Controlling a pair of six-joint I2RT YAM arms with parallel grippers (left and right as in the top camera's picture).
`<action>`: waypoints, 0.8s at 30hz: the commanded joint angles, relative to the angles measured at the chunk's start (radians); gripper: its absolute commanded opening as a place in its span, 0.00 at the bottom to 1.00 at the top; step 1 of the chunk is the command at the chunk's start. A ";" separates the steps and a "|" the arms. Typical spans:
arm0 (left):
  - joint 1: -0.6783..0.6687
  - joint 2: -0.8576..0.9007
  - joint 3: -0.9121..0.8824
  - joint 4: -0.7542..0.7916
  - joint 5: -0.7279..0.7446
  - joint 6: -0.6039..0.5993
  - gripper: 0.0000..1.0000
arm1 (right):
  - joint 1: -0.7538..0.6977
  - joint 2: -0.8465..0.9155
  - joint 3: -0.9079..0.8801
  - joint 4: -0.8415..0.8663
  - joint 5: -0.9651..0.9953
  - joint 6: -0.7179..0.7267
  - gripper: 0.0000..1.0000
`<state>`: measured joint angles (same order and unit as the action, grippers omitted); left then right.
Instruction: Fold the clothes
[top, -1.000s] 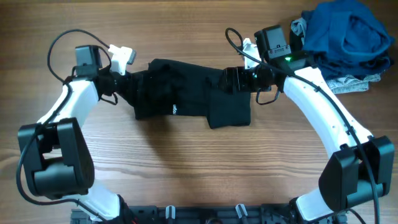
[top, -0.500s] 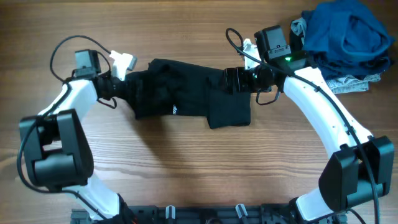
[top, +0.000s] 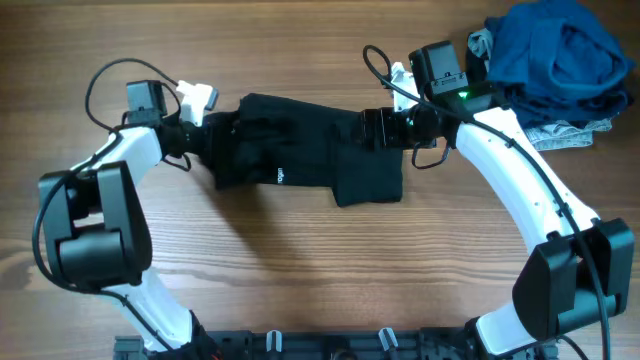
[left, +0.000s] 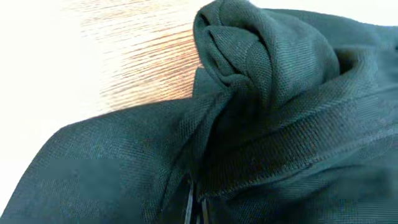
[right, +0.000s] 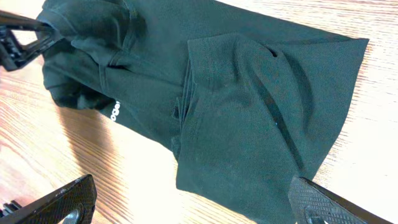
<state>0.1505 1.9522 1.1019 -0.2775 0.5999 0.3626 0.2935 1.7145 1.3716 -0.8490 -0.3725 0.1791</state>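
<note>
Left gripper (top: 198, 139): jaws closed on a bunched edge of the thin black short-sleeved T-shirt (top: 290, 150), probably to draw that end over for a fold. The shirt lies partly folded and bunched, spanning from this gripper to the other. Its small white logo (right: 115, 112) is not legible. Right gripper (right: 191, 182): jaws wide, holding nothing, poised directly above the shirt's other end.
</note>
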 joint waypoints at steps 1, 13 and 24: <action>-0.003 -0.168 0.019 -0.019 -0.004 -0.090 0.04 | 0.000 -0.011 0.016 0.003 0.014 0.006 1.00; -0.357 -0.369 0.019 -0.135 -0.170 -0.125 0.04 | 0.000 -0.011 0.016 0.005 0.013 0.007 1.00; -0.676 -0.301 0.019 -0.074 -0.332 -0.248 0.04 | -0.221 -0.154 0.232 0.032 -0.032 0.109 1.00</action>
<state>-0.5079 1.6249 1.1046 -0.3721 0.2852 0.1646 0.1577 1.6547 1.5002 -0.8230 -0.3775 0.2462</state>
